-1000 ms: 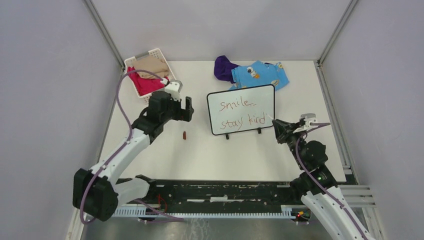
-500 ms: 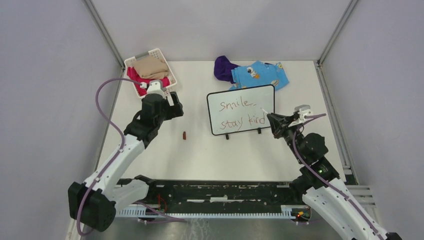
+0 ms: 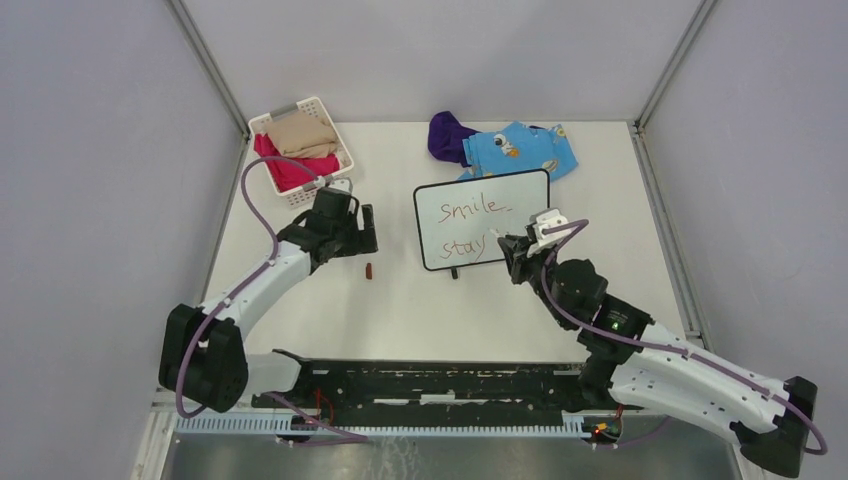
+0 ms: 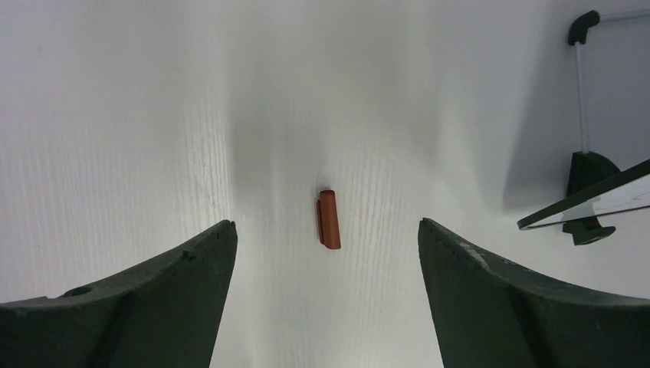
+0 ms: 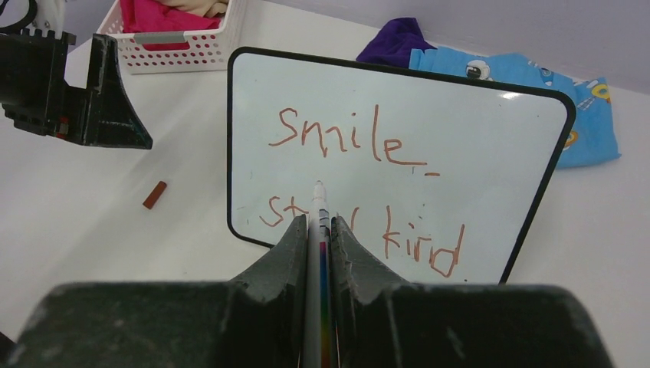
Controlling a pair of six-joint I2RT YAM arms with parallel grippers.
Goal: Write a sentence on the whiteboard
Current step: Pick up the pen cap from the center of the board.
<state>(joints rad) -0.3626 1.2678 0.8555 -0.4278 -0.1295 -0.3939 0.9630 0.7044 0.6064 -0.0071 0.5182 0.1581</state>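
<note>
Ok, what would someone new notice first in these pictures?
The whiteboard mid-table carries the sentence "smile" over "stay kind" in reddish ink. The right fingers pinch a pen in front of it, while the left fingers hang open over a small brown cap.

Only writing I can read: the sentence (image 5: pixel 346 140) on the whiteboard (image 5: pixel 490 130), reddish-brown hand lettering, "Smile" with a dash above "stay kind", the middle of "stay" hidden behind the marker (image 5: pixel 317 193) in my right gripper (image 5: pixel 319 222).

Reddish-brown sentence (image 5: pixel 375 140) on white, black-framed whiteboard (image 5: pixel 490 146); white marker (image 5: pixel 320 207); rust-red cap (image 4: pixel 328 219); blue printed cloth (image 3: pixel 525 148); purple cloth (image 3: pixel 447 135).
</note>
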